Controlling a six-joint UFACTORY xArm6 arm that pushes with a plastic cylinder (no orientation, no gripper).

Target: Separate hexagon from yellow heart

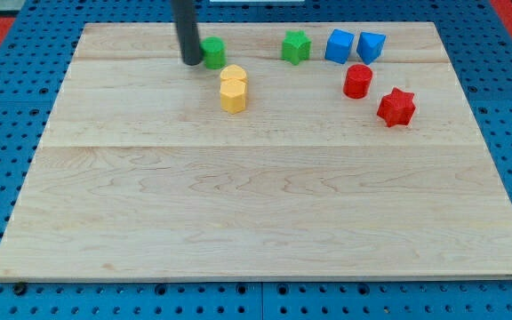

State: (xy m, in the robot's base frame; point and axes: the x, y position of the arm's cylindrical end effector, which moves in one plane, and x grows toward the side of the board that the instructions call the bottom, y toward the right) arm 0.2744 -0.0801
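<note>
Two yellow blocks touch near the view's top, left of centre: the upper one [233, 76] looks like the heart and the lower one [233, 97] like the hexagon, though the shapes are hard to tell apart. My tip [190, 61] rests on the board just up and left of them, touching the left side of a small green block [213, 52]. The rod runs straight up out of the view's top.
A green star [296, 46], a blue cube [340, 45] and another blue block [371, 46] line the top edge. A red cylinder [357, 81] and a red star [396, 108] lie at the upper right. The wooden board [256, 204] sits on a blue pegboard.
</note>
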